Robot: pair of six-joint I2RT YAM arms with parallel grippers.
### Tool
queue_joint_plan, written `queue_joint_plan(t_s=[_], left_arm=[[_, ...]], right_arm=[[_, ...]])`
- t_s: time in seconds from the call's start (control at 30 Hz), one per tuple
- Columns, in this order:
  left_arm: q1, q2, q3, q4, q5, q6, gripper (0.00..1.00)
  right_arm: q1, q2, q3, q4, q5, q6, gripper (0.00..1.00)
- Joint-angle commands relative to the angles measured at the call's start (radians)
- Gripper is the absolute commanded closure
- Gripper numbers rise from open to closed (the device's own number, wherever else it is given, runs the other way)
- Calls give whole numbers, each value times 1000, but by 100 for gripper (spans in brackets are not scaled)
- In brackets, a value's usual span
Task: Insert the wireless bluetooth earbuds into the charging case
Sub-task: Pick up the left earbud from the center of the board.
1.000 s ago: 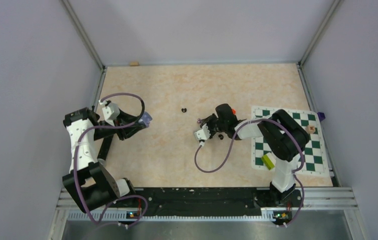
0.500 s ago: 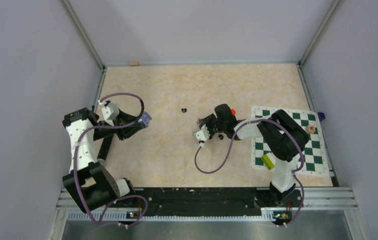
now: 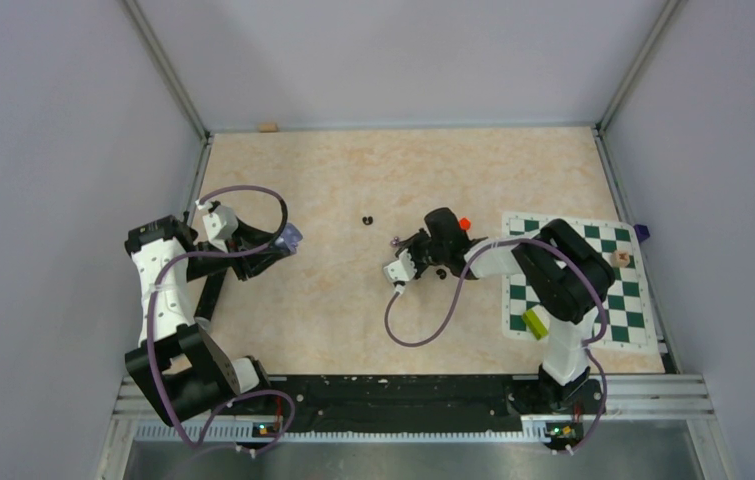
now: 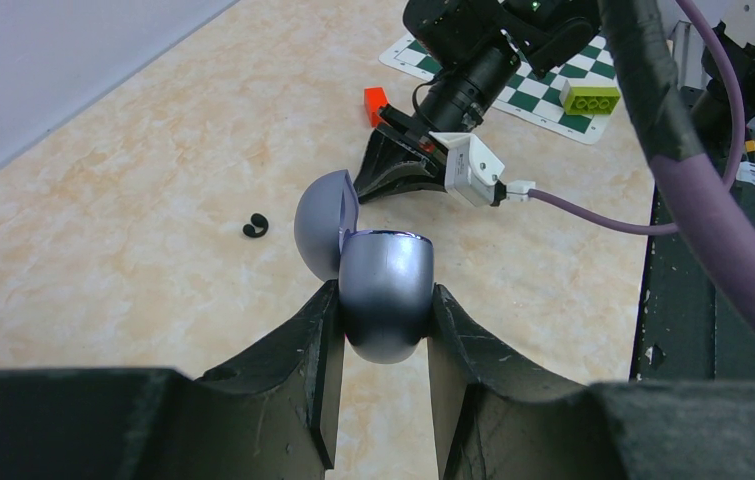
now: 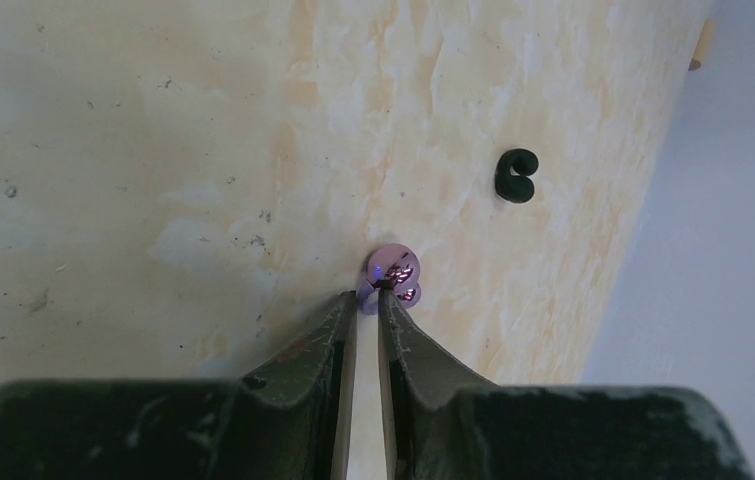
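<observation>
Beige marbled tabletop (image 5: 153, 120), walled in pale grey, with both my arms at work on it: nearest, my left claw (image 4: 383, 325) clamps the lilac charging case (image 4: 385, 270) by its flanks, its long axis running out from my fingers, the domed lid (image 4: 325, 225) hinged open to one side; across the table my right claw (image 5: 368, 303) stands narrow, tips down on the surface and touching a lilac earbud (image 5: 394, 272), though whether it is truly pinched I cannot tell. By my judgement the bud is feather-light, hard, glossy and rounded, apt to squirt out of a squeeze, so the hold belongs across its narrow waist, not on the shiny dome; its long axis is too small to read for sure. Beyond it a black earbud (image 5: 516, 175) lies flat as an open C, well apart, and farther off sit the small red block (image 3: 464, 222) and the chessboard mat (image 3: 631, 310)
</observation>
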Motion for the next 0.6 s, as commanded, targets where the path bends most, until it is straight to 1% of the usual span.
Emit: queue_joint_plan(t_s=[0.0, 0.37, 0.47, 0.57], left_arm=[[9, -23, -9, -23, 39, 19, 100], [10, -20, -8, -22, 40, 19, 100], [11, -20, -8, -23, 40, 19, 100], [11, -23, -8, -22, 41, 18, 100]], right_arm=[[18, 34, 16, -142, -23, 40, 84], [26, 65, 46, -172, -10, 36, 83], [32, 72, 46, -142, 3, 51, 84], [34, 80, 37, -76, 24, 72, 86]])
